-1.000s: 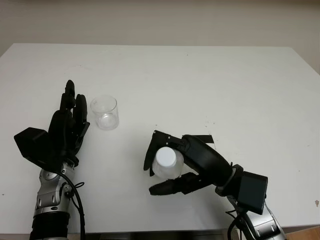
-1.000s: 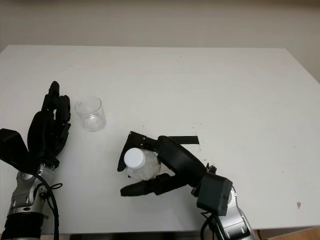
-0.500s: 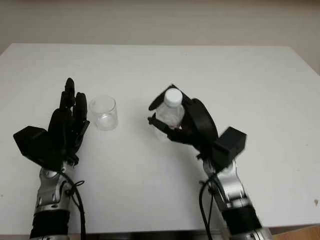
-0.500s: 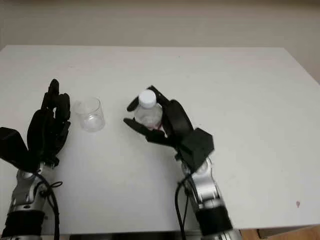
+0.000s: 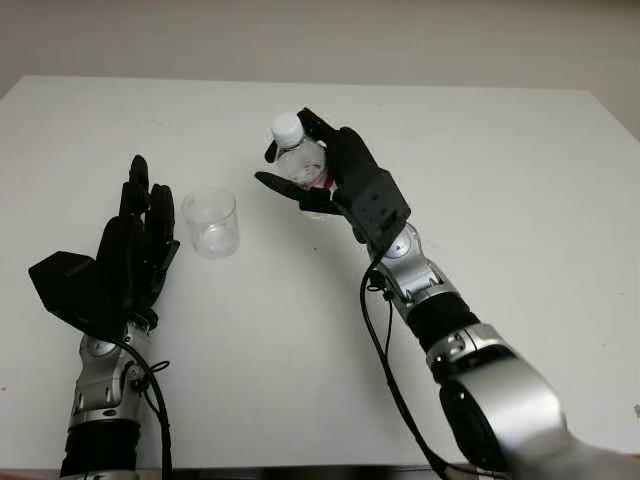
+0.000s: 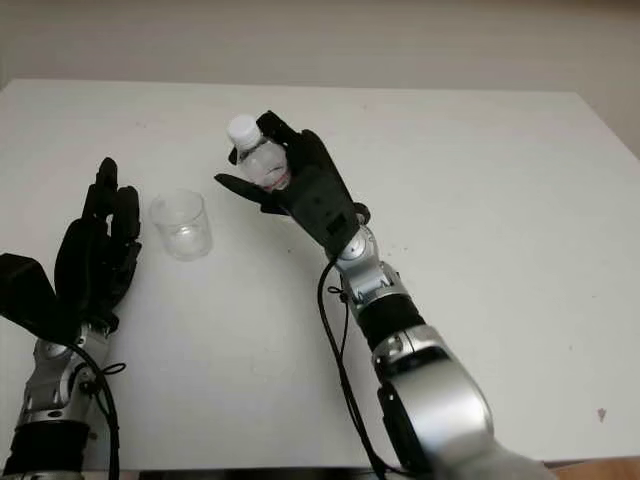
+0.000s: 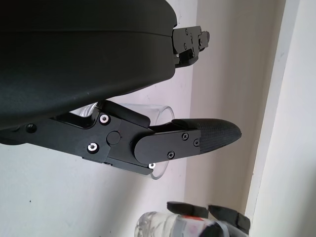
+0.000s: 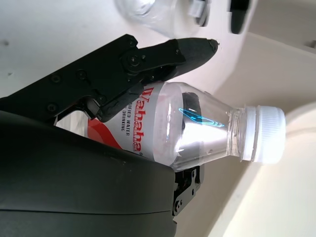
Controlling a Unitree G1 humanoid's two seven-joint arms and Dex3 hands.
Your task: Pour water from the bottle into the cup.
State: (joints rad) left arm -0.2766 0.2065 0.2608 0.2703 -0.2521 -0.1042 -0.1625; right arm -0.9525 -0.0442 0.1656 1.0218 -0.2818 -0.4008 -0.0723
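The right hand [image 5: 318, 178] is clamped around the capped bottle [image 5: 298, 160], lifted above the white table [image 5: 500, 180] just right of the cup [image 5: 211, 222]. The left hand [image 5: 135, 250], holding nothing, sits just left of the cup

A white table [image 5: 520, 200]; a pale wall [image 5: 400, 40] behind it.
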